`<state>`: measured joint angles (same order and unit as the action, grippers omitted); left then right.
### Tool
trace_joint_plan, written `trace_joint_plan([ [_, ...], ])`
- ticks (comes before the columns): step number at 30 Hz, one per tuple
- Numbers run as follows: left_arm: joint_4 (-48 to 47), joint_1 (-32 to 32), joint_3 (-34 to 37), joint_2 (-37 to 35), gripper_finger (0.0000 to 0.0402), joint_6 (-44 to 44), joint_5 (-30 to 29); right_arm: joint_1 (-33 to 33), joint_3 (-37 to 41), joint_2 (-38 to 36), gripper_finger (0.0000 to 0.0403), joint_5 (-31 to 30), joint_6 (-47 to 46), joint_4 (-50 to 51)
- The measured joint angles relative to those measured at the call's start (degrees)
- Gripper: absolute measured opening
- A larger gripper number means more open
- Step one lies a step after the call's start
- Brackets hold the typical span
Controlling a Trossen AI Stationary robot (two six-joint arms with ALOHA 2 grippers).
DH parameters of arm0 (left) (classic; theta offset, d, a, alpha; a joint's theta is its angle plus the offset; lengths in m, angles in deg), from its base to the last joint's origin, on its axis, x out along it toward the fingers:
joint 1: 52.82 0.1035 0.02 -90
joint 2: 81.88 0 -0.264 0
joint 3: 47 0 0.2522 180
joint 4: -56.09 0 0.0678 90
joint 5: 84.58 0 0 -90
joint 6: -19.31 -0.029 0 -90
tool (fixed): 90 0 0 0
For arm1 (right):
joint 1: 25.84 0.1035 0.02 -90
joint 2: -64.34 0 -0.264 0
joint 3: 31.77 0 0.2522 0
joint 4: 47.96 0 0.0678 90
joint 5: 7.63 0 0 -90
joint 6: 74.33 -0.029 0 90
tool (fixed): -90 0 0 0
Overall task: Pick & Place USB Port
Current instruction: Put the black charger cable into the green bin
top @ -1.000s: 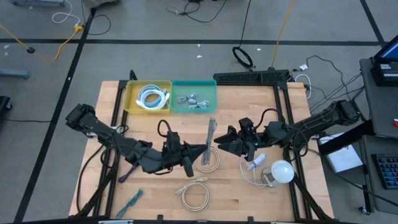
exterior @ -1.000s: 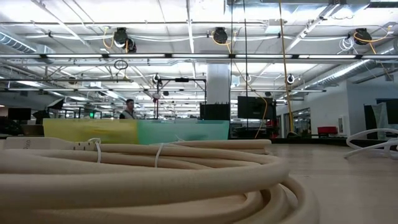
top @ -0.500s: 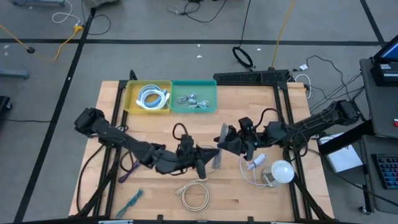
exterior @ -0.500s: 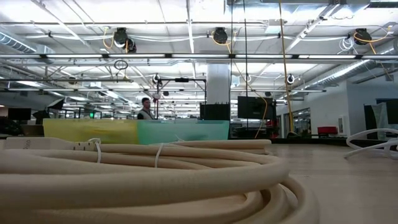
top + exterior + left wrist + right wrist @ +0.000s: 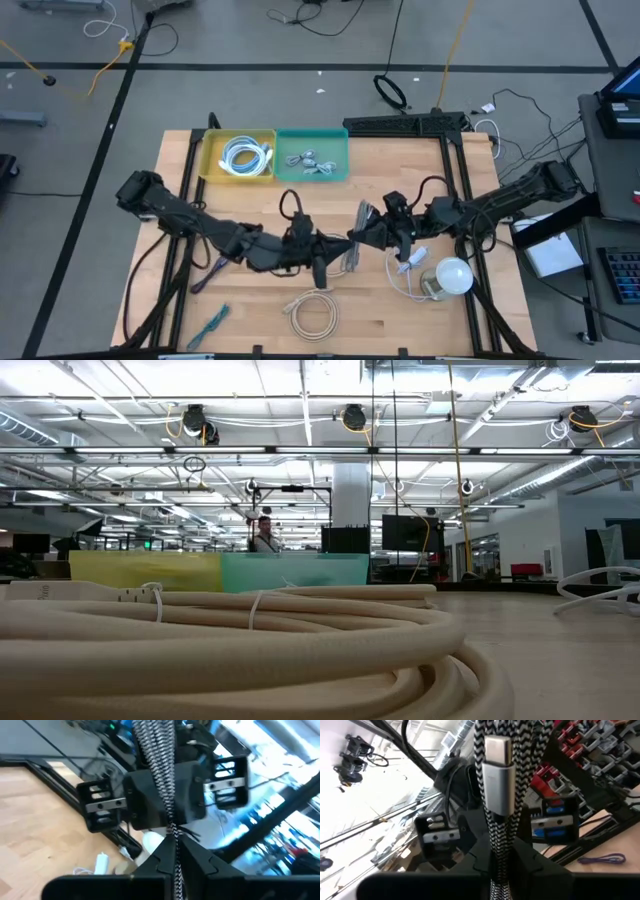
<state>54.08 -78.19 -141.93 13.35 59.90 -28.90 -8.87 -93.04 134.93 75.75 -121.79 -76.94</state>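
Meanwhile, both arms met over the middle of the wooden table [image 5: 240, 325], each clamped on the same braided cable [image 5: 359, 228]. In the high view the left gripper [image 5: 340, 250] reached in from the left side and the right gripper [image 5: 362, 237] from the right, the two almost touching, with the black-and-white cable standing between them as a short, near-upright bundle.

The left wrist view showed the cable [image 5: 162, 765] pinched between that arm's two closed fingers [image 5: 159, 862], running up out of them toward the other arm's gripper [image 5: 165, 802] just beyond. The right wrist view showed the same: the fingers [image 5: 479, 862] were closed on the braided cable [image 5: 520, 795], whose silver metal plug [image 5: 499, 775] rose straight above them, with the left gripper [image 5: 470, 837] facing it close behind.

Elsewhere on the table, a yellow bin [image 5: 237, 156] with a coiled white cable [image 5: 246, 157] sat at the far edge, touching a teal bin [image 5: 312, 155] that held small grey pieces. A beige coiled cord [image 5: 314, 312] lay near the front edge, below the grippers; it filled the foreground of the low view [image 5: 230, 650]. A white bulb [image 5: 452, 274] lay to the right, under the right arm, beside a thin white cable with a small plug [image 5: 409, 263]. A teal item [image 5: 212, 322] lay near the front left corner, and a purple cable [image 5: 207, 275] showed under the left arm.

In the low view a person [image 5: 264, 538] stood in the room behind the bins.
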Motion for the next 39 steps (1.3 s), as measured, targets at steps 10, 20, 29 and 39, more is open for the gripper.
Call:
trace_joint_plan([
  [10, -28.6, -4.3, -0.1, -14.8, 0.0036, 7.0, 0.2, -13.0, 0.0, -3.8, 0.0021, -1.0, 2.7, 13.3],
  [20, -44.2, -7.8, 0.0, -19.0, 0.0004, 8.5, -6.1, -35.6, -6.4, 2.9, 0.0021, 5.6, 10.4, 26.3],
  [29, -59.1, -5.2, 0.0, -19.2, 0.002, 9.0, -0.7, -36.5, -33.2, 24.7, 0.0021, 12.9, 28.8, 46.1],
  [39, -72.5, -5.9, 0.0, -20.5, 0.0006, 14.3, -1.3, -34.8, -53.2, 39.0, 0.0021, -1.0, 58.4, 74.2],
])
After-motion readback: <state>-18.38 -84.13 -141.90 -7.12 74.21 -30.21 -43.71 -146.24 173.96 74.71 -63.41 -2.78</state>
